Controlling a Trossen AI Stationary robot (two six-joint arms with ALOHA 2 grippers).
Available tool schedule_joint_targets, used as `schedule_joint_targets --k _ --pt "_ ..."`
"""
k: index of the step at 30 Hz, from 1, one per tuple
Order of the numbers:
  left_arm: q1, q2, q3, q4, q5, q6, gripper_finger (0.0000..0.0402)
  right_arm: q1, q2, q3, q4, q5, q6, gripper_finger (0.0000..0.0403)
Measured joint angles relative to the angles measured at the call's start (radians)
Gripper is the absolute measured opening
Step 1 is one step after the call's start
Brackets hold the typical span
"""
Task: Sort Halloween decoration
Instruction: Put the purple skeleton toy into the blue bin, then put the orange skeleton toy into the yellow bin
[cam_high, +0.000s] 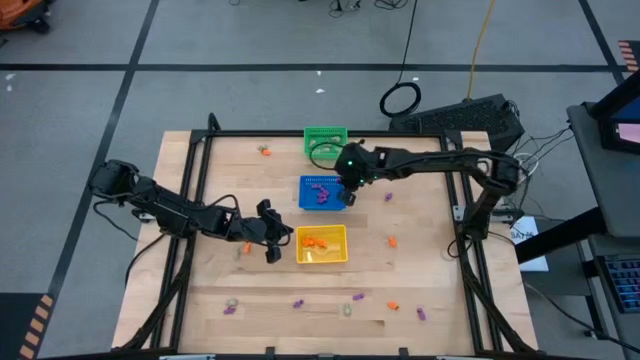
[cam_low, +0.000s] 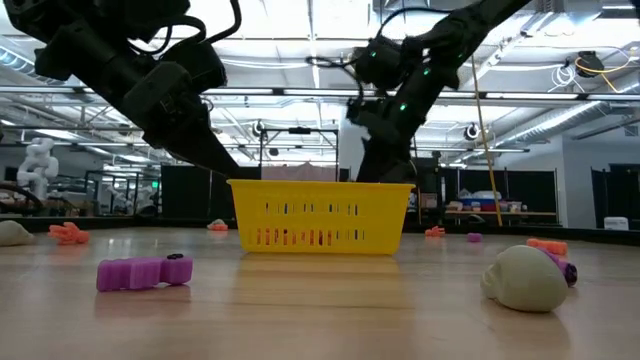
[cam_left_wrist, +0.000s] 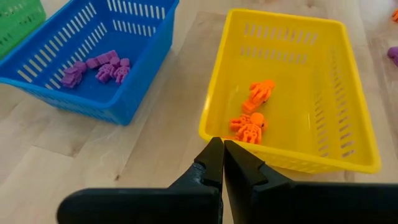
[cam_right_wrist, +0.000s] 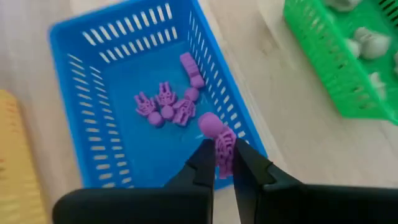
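Purple skeleton trinket clamped in the right pincer, hanging head-up with its long axis running along the fingers, right over the near rim of the blue basket. Basket floor sits just ahead and below, already carrying a handful of purple pieces. So the whole next move probably hinges on that: nudge a touch further in over the basket, then let go. Dropping from here looks risky, could clip the rim and bounce out onto the counter.

Left pincer pressed together with nothing between the fingers, parked just outside the yellow basket, tips aimed at its near wall. A few orange figures lying inside that one. Green basket at the far side of the row, holding a few pale bits.

Plenty left scattered on the counter: orange ones on the right arm's side, purple and pale ones strung along the front edge, one orange piece up by the green basket. Front-edge stuff looks roughly equal reach for both arms; left arm free, so likely the better pick for the next grab.
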Motion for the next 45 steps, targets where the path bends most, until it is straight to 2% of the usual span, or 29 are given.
schedule_joint_targets --k 9,16,20,23,27,31,34,40,45 --pt "0.031 -0.004 0.0 -0.005 -0.006 0.02 0.0013 0.0 0.163 0.114 -0.002 -0.001 -0.045 0.0029" --pt "0.133 -0.095 0.023 -0.155 -0.002 0.081 0.0013 0.003 0.169 0.144 -0.003 -0.001 -0.053 0.0104" --pt "0.233 -0.166 0.025 -0.247 0.074 0.122 0.0013 0.01 0.15 0.153 0.002 -0.001 -0.092 0.0143" --pt "0.309 -0.202 0.025 -0.312 0.157 0.145 0.0006 0.013 0.128 0.153 -0.026 0.002 -0.138 0.015" --pt "0.389 -0.216 0.041 -0.413 0.205 0.207 0.0002 0.018 0.092 0.152 -0.038 0.005 -0.148 0.0126" --pt "0.482 -0.204 0.124 -0.548 0.214 0.315 0.0 0.038 0.048 0.129 -0.006 0.054 -0.199 0.0063" --pt "0.568 -0.182 0.209 -0.671 0.244 0.408 0.0 0.042 0.007 0.064 0.096 0.051 -0.221 0.0013" --pt "0.725 -0.076 0.382 -0.863 0.29 0.617 0.0 0.034 -0.113 -0.157 0.376 0.051 -0.193 0.0007" --pt "0.805 0.066 0.48 -0.921 0.29 0.805 0.0 0.045 -0.252 -0.331 0.589 0.049 -0.149 0.0003"
